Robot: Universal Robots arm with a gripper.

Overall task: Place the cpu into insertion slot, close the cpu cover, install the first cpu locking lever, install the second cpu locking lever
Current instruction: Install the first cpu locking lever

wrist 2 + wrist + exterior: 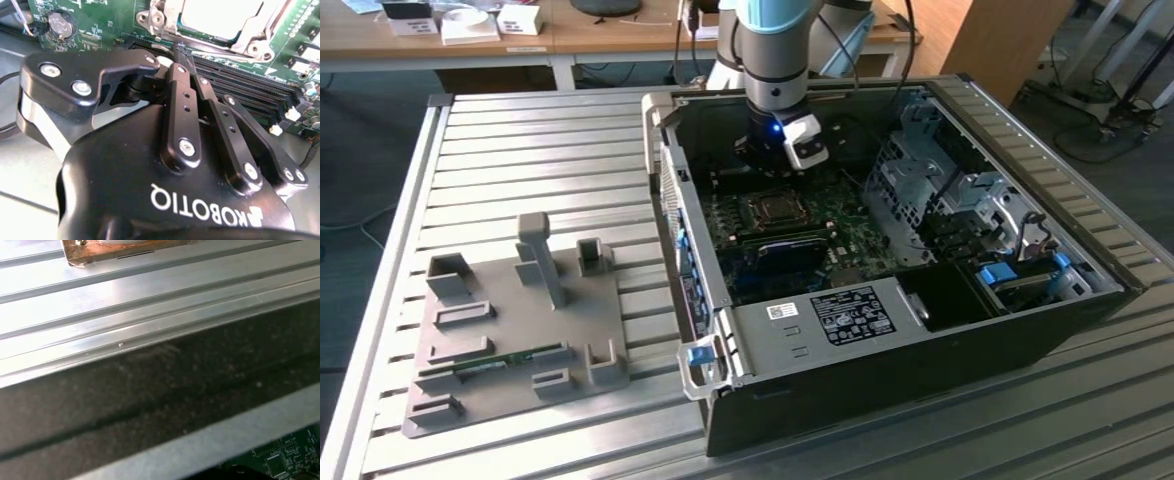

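— Where's the cpu (220, 17)?
— In its socket, with the cpu cover (252, 42) seemingly down.
— And the gripper (182, 52)?
— Pinched narrow and empty, just beside the socket. I'd judge it's the lever step, which calls for fine aim.

Black tool (183, 54), closed, just beside silvery cpu cover (265, 30), green motherboard (100, 20) beneath.

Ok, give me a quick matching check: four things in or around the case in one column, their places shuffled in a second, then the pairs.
1 cpu
2 coin battery
3 memory stick
4 tool

A on the grey fixture tray, outside the computer case
B framed by the cpu cover
C in a round holder on the green board
D over the black memory slots

Pairs: 1-B, 2-C, 3-A, 4-D
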